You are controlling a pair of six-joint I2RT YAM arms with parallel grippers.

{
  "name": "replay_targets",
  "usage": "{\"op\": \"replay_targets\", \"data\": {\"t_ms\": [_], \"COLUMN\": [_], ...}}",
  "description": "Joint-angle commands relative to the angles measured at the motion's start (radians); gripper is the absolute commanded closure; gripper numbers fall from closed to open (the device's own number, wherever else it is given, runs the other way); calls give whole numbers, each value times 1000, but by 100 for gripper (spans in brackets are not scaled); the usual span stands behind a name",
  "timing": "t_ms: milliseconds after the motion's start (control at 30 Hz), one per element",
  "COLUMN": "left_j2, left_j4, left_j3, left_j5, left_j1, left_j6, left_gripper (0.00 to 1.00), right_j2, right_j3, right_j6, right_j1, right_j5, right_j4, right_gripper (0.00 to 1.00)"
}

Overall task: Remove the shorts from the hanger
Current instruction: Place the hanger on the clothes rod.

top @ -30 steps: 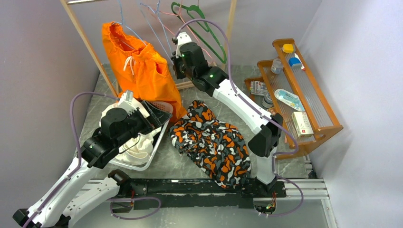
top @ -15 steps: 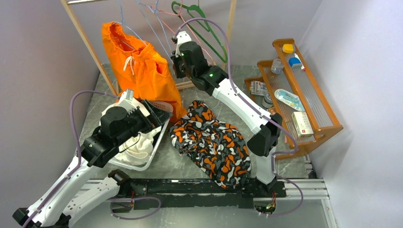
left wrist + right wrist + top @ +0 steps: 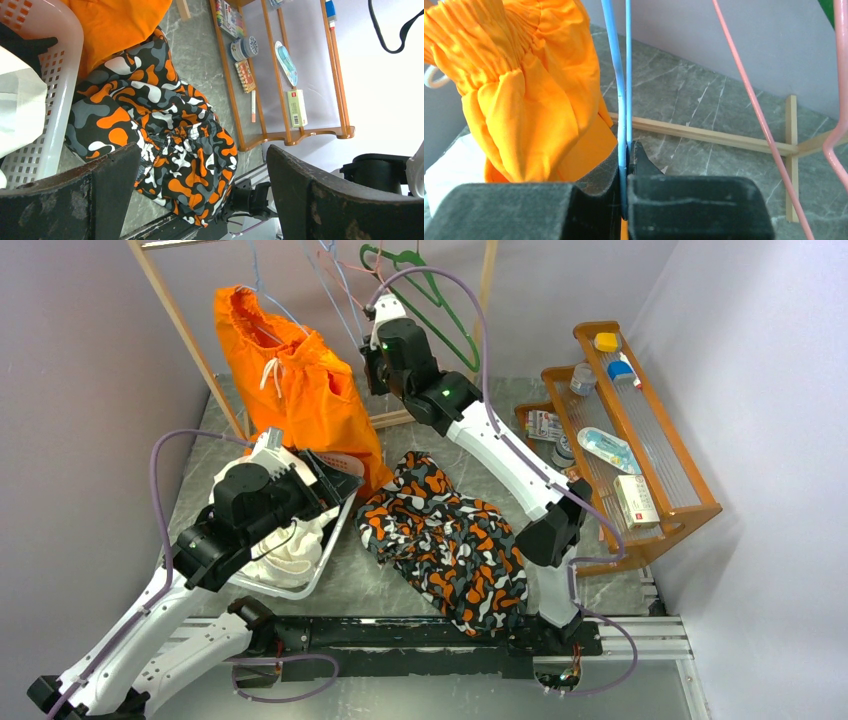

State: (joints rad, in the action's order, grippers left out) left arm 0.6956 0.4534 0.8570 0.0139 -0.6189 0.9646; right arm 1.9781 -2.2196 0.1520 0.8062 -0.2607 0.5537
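The bright orange shorts (image 3: 295, 390) with a white drawstring hang on a blue wire hanger (image 3: 262, 295) from the wooden rack, their lower part draping to the table. In the right wrist view the shorts (image 3: 524, 85) hang left of the blue hanger wires (image 3: 623, 75). My right gripper (image 3: 625, 150) is shut on the blue hanger, high by the rack (image 3: 372, 360). My left gripper (image 3: 202, 165) is open and empty above the basket (image 3: 300, 475), right of the white garment.
A white mesh basket (image 3: 335, 525) holds a white garment (image 3: 290, 555) and a black one. Camouflage-print shorts (image 3: 445, 540) lie on the table's middle. Pink (image 3: 754, 100) and green (image 3: 440, 300) hangers hang on the rack. A wooden shelf (image 3: 640, 430) with small items stands right.
My right gripper has risen slightly toward the rack with the blue hanger in it. The left arm has barely moved.
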Motion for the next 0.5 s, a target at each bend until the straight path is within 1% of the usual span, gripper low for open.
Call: {"op": "replay_targets", "data": {"t_ms": [0, 100, 467], "left_j2": [-3, -8, -15], "left_j4": [-7, -9, -10], "left_j3": [37, 34, 24], "left_j5": [23, 22, 19], "left_j1": [-2, -1, -1], "left_j6": [-14, -13, -7], "left_gripper": [1, 1, 1], "right_j2": [36, 70, 71], "right_j3": [-74, -81, -38], "right_j6": [3, 9, 3], "right_j1": [-10, -9, -10], "right_j5": [-9, -4, -3], "right_j4": [11, 15, 16], "right_gripper": [100, 100, 100]}}
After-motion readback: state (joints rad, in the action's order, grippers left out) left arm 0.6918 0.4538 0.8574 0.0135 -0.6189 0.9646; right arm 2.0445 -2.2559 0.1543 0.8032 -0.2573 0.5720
